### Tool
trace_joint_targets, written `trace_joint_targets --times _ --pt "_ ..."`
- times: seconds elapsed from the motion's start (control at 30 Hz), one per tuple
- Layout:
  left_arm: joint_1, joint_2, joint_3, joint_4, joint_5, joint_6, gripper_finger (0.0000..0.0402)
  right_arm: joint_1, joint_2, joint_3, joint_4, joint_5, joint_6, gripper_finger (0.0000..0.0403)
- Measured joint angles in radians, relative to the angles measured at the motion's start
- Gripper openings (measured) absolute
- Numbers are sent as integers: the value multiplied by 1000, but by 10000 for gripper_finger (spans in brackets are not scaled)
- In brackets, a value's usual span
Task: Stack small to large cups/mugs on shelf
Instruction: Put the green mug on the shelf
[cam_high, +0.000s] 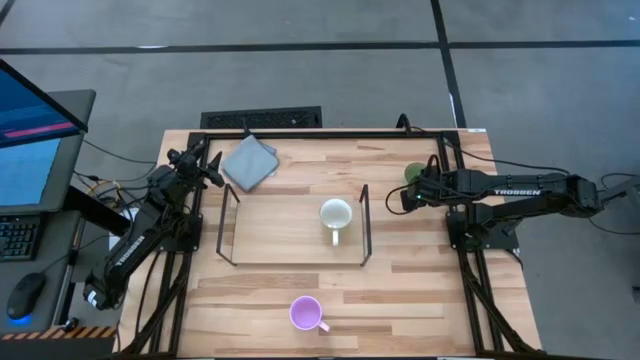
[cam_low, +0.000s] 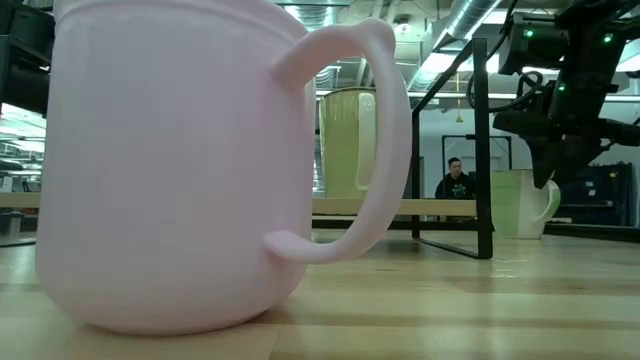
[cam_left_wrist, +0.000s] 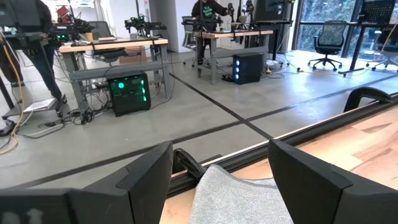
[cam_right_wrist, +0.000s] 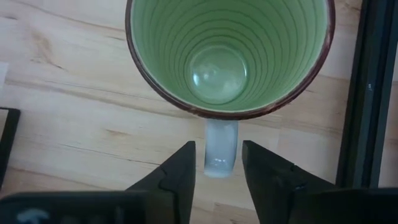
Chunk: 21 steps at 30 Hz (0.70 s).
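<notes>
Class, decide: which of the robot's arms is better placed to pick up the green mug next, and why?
Right. The right gripper hangs directly over the green mug, open fingers either side of its handle. The left gripper sits across the table by the grey cloth.

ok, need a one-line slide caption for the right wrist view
Right tool, open, poised straddling the pale handle of the upright green ribbed-interior ceramic mug on the light wooden table.

Cream-white mug (cam_high: 336, 214) upright inside shelf (cam_high: 227, 228), near its right end, handle toward front edge. Light purple mug (cam_high: 305, 313) upright on bare worktop in front of shelf, handle to right. Olive green mug (cam_right_wrist: 229, 53) upright beyond shelf's right end, ribbed interior, dark rim, pale handle. Shelf: thin dark wire, upright ends.
</notes>
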<state>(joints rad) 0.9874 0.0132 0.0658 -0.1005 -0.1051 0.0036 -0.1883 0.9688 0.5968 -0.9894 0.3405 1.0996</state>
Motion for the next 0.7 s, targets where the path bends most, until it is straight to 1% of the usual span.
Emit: trace_joint_targets --times 0.4,0.7 --pt "0 0 0 0 0 0 254 0 0 0 3 0 3 207" --pt "0 0 0 -5 0 0 254 0 0 0 2 0 26 214"
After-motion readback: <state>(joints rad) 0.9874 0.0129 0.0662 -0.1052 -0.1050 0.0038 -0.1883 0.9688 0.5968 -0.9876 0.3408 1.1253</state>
